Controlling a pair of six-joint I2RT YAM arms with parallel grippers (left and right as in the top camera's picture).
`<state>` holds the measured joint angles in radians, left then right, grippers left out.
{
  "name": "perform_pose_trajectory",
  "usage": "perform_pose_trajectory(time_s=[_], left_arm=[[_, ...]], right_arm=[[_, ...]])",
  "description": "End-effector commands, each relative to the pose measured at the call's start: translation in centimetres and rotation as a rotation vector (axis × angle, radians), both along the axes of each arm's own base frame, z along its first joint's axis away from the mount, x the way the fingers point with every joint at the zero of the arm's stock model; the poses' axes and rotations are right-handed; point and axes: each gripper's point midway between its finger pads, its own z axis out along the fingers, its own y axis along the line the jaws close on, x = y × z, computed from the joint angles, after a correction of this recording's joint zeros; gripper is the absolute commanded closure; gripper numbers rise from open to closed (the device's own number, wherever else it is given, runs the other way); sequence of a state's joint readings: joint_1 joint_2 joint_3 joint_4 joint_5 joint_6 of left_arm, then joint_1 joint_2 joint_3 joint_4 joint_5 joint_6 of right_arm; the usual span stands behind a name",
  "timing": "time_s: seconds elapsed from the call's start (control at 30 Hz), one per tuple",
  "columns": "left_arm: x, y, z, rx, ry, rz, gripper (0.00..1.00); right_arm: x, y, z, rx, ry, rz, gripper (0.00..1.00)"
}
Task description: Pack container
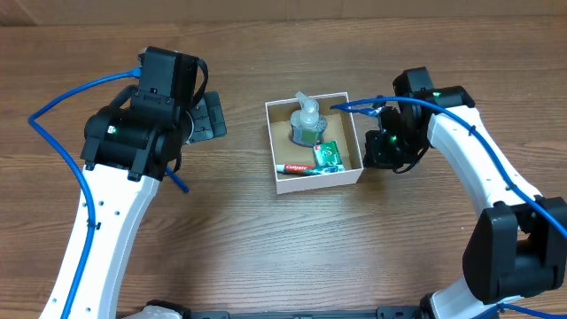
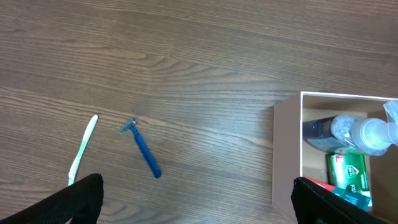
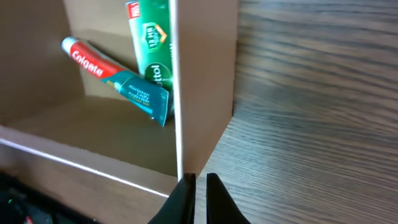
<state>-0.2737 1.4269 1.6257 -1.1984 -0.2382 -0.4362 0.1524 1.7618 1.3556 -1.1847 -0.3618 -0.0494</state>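
The container (image 1: 316, 183) is a small white-walled box, brown inside, at the table's middle. It holds a clear pump bottle (image 1: 306, 120), a red-and-white toothpaste tube (image 1: 297, 167) and a green packet (image 1: 326, 155). My right gripper (image 1: 370, 149) is at the box's right wall. In the right wrist view its fingers (image 3: 200, 182) are slightly apart and empty, just outside the wall near a corner. My left gripper (image 1: 209, 119) is left of the box, open and empty (image 2: 196, 205). The box also shows at the right of the left wrist view (image 2: 287, 155).
A blue razor (image 2: 142, 149) and a white-and-green toothbrush (image 2: 82, 149) lie on the wooden table left of the box, below my left gripper. Blue cables run along both arms.
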Motion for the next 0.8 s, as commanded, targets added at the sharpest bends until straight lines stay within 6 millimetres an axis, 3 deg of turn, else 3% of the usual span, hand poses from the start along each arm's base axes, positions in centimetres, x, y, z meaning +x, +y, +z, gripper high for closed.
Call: perform_pose_trajectory(time_s=[0.0, 0.43, 0.5, 0.77], left_arm=[[0.0, 0.0, 0.2, -0.017, -0.003, 0.011, 0.05], [-0.1, 0.1, 0.1, -0.015, 0.003, 0.011, 0.04], [-0.1, 0.1, 0.1, -0.015, 0.003, 0.011, 0.04], [-0.1, 0.2, 0.1, -0.009, 0.002, 0.015, 0.04]], right_arm=[[-0.1, 1.1, 0.3, 0.059, -0.004, 0.043, 0.91], [0.0, 1.1, 0.3, 0.055, -0.008, 0.042, 0.87], [0.5, 0.4, 0.0, 0.011, -0.026, 0.035, 0.96], [1.9, 0.1, 0.1, -0.007, -0.075, 0.003, 0.96]])
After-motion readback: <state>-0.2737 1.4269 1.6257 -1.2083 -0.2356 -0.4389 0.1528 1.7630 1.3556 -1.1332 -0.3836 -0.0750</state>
